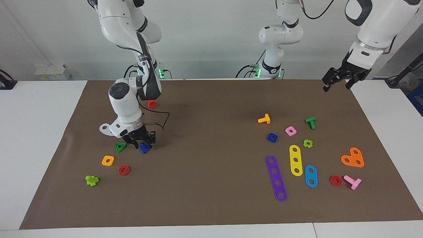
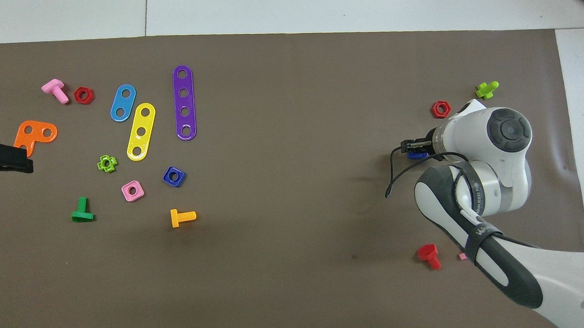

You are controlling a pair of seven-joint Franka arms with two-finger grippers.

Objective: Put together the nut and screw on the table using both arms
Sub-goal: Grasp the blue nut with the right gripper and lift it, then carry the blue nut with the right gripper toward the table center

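The dark-blue screw [image 1: 144, 148] [image 2: 416, 154] lies on the brown mat [image 1: 211, 109] toward the right arm's end of the table. My right gripper [image 1: 142, 142] [image 2: 413, 146] is down at the mat right over the screw, whose triangular head shows just under it. The dark-blue square nut [image 1: 272, 137] [image 2: 174, 176] lies flat toward the left arm's end, among other coloured parts. My left gripper [image 1: 336, 85] [image 2: 23, 163] hangs open and empty high over the mat's corner at that end and waits.
A green triangular nut [image 1: 120, 146], an orange square nut [image 1: 108, 160] and a red hex nut [image 1: 124, 170] lie close to the screw. A red bolt [image 1: 152, 104] lies nearer to the robots. A pink square nut [image 1: 290, 131], an orange bolt [image 1: 264, 119] and coloured strips surround the blue nut.
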